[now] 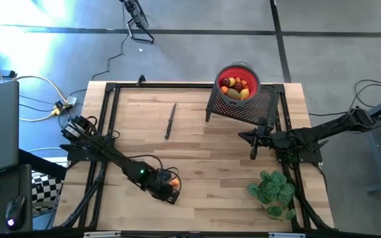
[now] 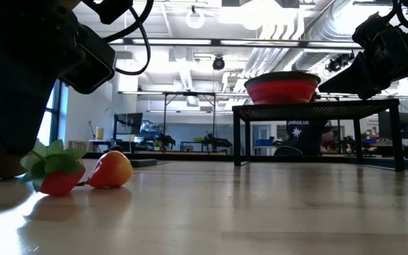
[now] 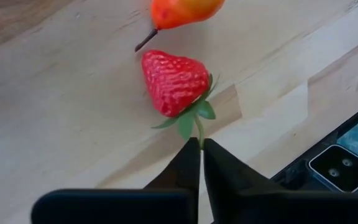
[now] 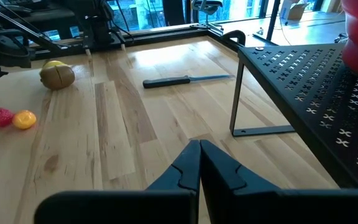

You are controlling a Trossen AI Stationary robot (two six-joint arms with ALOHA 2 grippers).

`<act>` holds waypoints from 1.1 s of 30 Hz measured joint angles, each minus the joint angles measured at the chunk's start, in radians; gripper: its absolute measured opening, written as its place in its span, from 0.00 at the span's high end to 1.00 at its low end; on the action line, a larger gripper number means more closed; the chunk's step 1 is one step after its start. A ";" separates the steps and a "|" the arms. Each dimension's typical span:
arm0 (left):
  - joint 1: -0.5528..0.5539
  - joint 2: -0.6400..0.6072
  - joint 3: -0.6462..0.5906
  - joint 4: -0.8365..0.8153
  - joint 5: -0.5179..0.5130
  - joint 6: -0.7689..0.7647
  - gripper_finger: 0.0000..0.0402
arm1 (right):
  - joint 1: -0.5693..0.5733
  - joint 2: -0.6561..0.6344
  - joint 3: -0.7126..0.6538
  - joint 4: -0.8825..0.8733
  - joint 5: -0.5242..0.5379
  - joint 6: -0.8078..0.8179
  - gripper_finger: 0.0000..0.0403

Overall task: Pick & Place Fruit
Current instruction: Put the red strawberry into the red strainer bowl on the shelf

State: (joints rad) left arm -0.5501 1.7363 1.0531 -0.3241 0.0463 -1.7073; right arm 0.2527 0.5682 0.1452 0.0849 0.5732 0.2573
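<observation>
Pinching strawberry (image 3: 174,82) stem, left gripper (image 3: 201,146) fingers shut; orange pear (image 3: 182,10) just beyond. Right gripper (image 4: 199,149) closed, empty.

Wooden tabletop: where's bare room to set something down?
Free: the middle, between the thin dark knife, the black perforated rack and the green leafy plant. Crowded: near side just left of centre, left hand shut on the red strawberry's stem beside an orange pear.
</observation>
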 joint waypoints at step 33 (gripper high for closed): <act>0.016 -0.002 0.000 0.172 -0.053 0.225 1.00 | 0.000 0.000 0.000 0.000 0.000 0.000 0.99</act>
State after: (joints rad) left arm -0.5341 1.7344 1.0534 -0.1519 -0.0070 -1.4826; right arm 0.2527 0.5682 0.1448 0.0847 0.5732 0.2569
